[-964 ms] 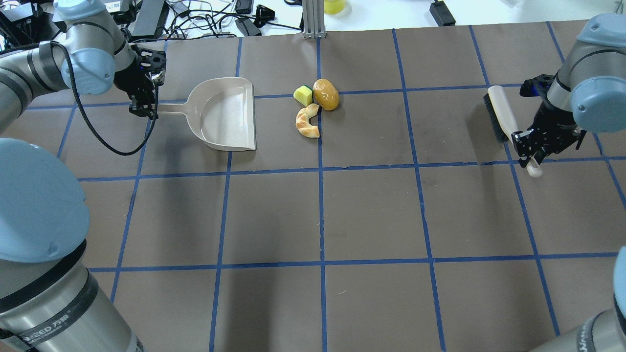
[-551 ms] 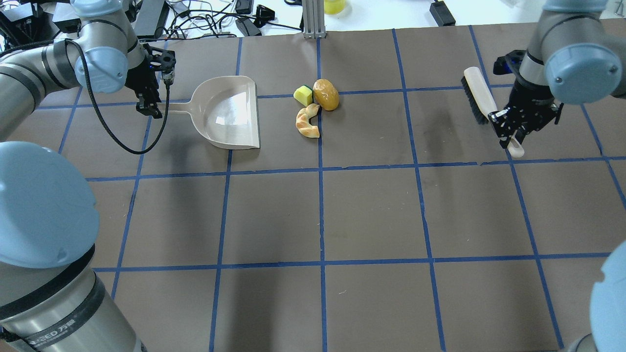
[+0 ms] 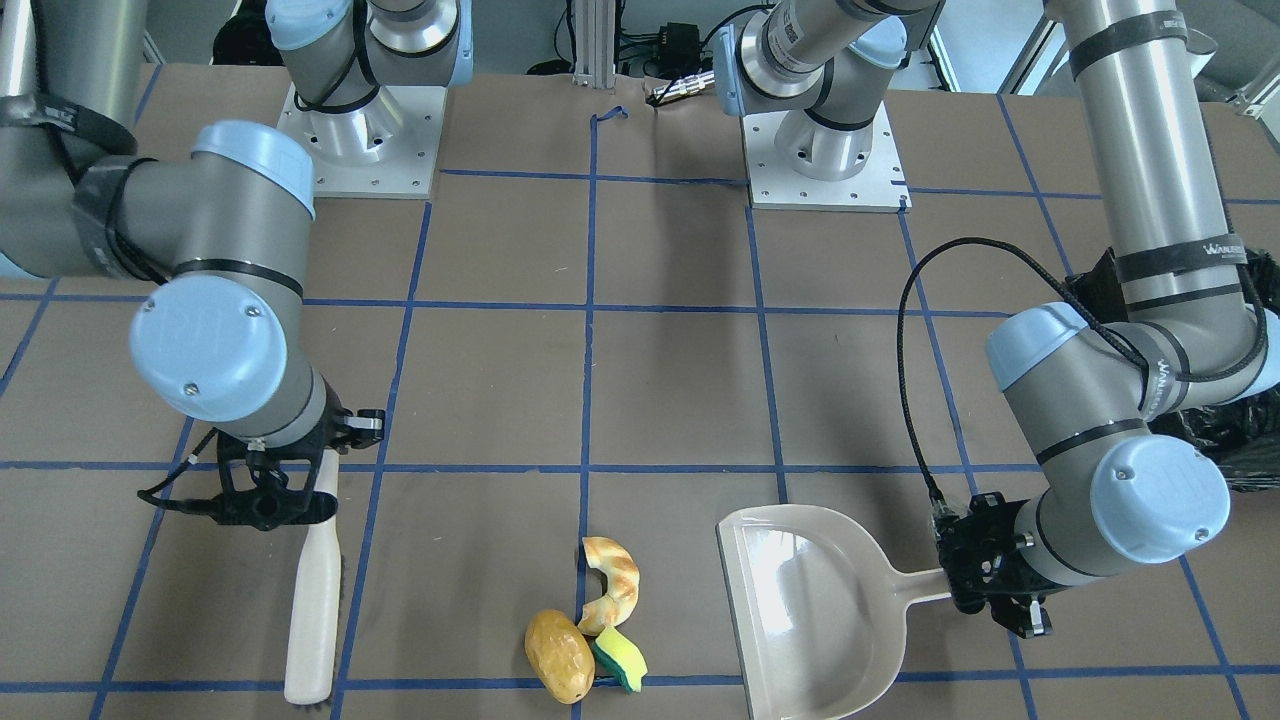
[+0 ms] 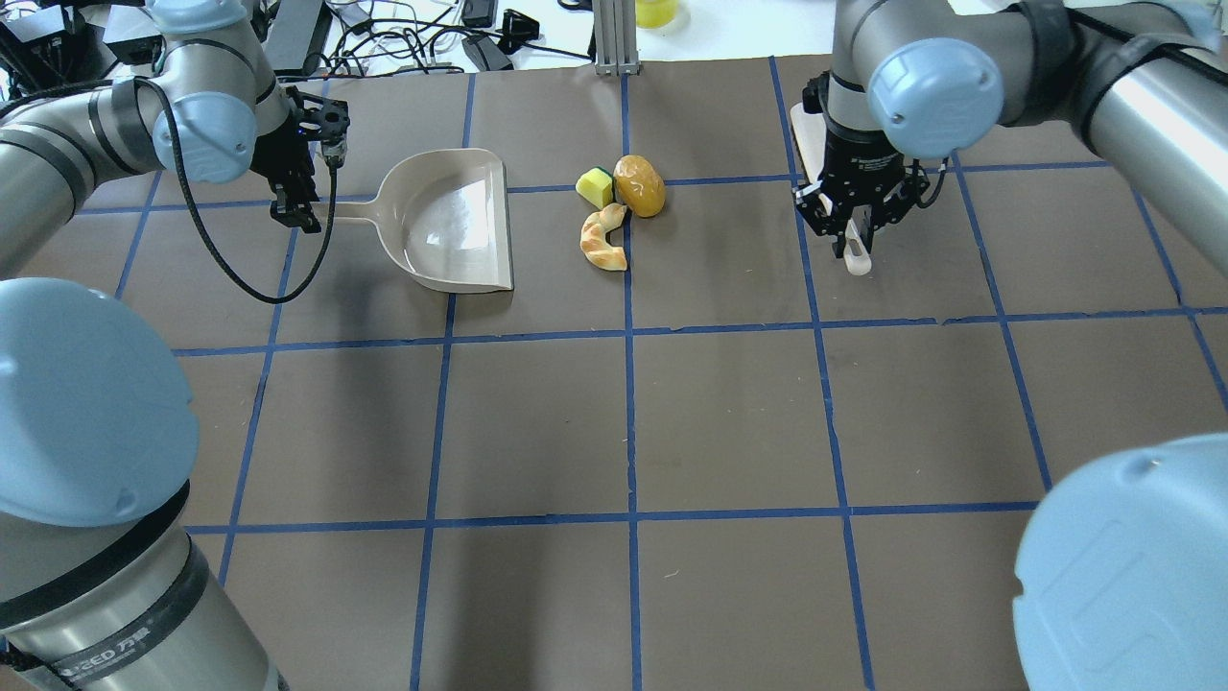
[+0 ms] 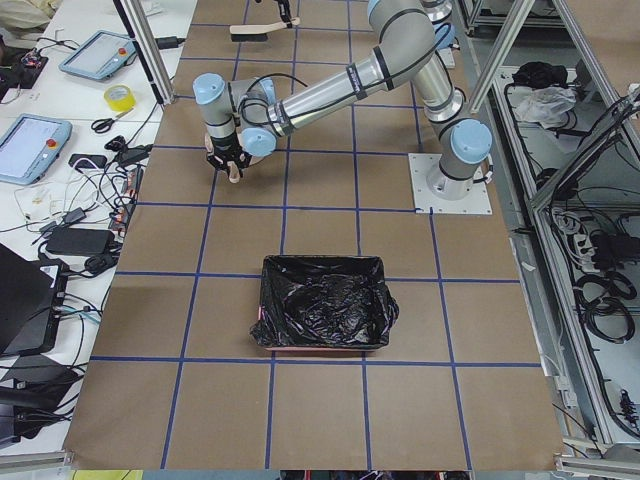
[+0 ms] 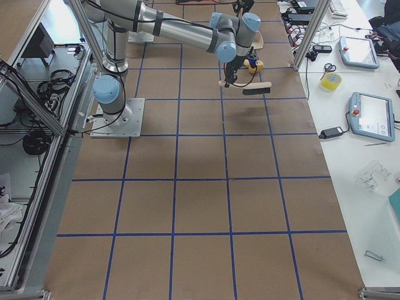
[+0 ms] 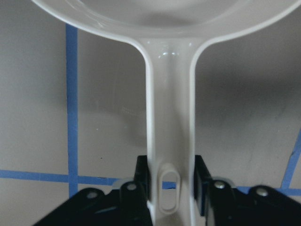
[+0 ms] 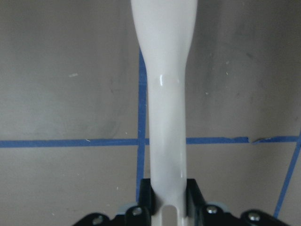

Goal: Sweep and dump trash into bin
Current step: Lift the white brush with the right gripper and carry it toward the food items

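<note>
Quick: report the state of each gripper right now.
Left gripper: shut on the dustpan, gripping its handle.
Right gripper: shut on the brush, gripping its handle.

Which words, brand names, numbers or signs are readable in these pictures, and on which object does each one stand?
"WAN...": white letters on a black band of the left arm; the rest is too small to read.
"...EED", then Chinese characters: lower band on the same arm, overhead view; the beginning is hidden and the characters are blurred.
Dustpan, brush, bin: no text seen.
</note>
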### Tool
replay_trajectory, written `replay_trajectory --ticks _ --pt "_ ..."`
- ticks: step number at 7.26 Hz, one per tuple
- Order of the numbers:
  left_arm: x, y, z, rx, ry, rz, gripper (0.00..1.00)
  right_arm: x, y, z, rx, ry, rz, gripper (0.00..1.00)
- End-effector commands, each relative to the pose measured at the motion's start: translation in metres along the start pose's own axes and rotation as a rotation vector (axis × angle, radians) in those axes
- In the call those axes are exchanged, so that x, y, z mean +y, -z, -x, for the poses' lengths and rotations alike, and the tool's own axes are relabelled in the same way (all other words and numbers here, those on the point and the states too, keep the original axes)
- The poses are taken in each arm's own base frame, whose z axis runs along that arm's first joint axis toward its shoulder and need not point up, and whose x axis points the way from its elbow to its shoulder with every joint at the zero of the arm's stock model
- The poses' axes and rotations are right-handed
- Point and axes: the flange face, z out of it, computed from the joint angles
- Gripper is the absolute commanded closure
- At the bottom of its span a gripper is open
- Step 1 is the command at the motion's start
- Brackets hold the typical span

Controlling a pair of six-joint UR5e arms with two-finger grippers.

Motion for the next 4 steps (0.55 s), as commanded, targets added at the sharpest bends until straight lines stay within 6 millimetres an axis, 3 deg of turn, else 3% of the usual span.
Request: replay_trajectory --ticks 1,4 --pt "-0.001 -0.001 0.001 -0.001 0.002 -0.004 0.85 -0.049 -0.009 0.042 0.013 0.037 0.032 0.94" --pt "-0.002 -0.002 0.0 0.001 0.001 -0.006 0.85 -0.044 -0.021 0.135 0.032 0.124 0.042 0.94"
